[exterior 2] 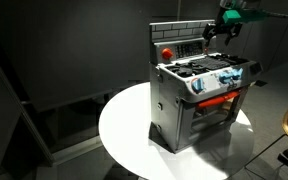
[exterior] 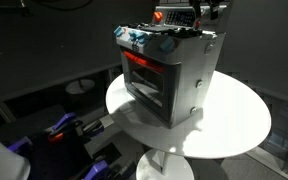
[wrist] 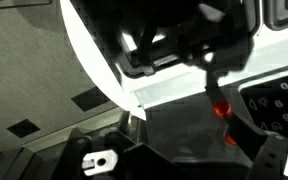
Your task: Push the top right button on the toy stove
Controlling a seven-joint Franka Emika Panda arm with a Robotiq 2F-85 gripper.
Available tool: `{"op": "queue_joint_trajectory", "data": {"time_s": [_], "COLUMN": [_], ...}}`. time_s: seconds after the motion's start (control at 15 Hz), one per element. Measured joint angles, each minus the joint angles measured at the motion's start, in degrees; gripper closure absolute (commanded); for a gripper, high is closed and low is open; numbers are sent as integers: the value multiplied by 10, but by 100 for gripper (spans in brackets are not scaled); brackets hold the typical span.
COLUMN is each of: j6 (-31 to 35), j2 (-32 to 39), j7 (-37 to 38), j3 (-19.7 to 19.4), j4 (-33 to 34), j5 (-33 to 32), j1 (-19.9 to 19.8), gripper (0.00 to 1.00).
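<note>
Overhead, gripper (exterior 2: 222,29) beside toy stove (exterior 2: 197,100) back panel (exterior 2: 177,38); white round table (exterior 2: 124,130)

Toy stove (exterior 2: 170,112): matt silver-grey plastic w/ glossy window (exterior: 140,63); smooth white table (exterior 2: 124,137)

silver-grey toy stove (exterior: 189,80), red-orange door handle (exterior: 142,66), blue knobs (exterior: 137,38), red back panel (exterior: 170,15), white table (exterior: 239,120)

Beneath my reach stands a round white table (exterior: 239,120) on a single white pedestal (exterior: 165,165). The toy stove (exterior: 169,75) sits upright directly on its top (bare white surface shows around its base in both exterior views), its shadow falling across the tabletop.
</note>
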Motion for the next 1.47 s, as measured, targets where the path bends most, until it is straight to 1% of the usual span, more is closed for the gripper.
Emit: {"op": "queue_joint_trajectory", "data": {"time_s": [0.33, 0.73, 1.07, 1.47], "j6": [-17, -103, -174, -228], "j2": [-5, -31, -67, -136], "j7": [-4, -60, -132, -171], "j3": [0, 9, 18, 31], "j4": [0, -10, -43, -105], "j5": [3, 48, 93, 97], "j1": [4, 8, 8, 8], "gripper": [0, 0, 0, 0]}}
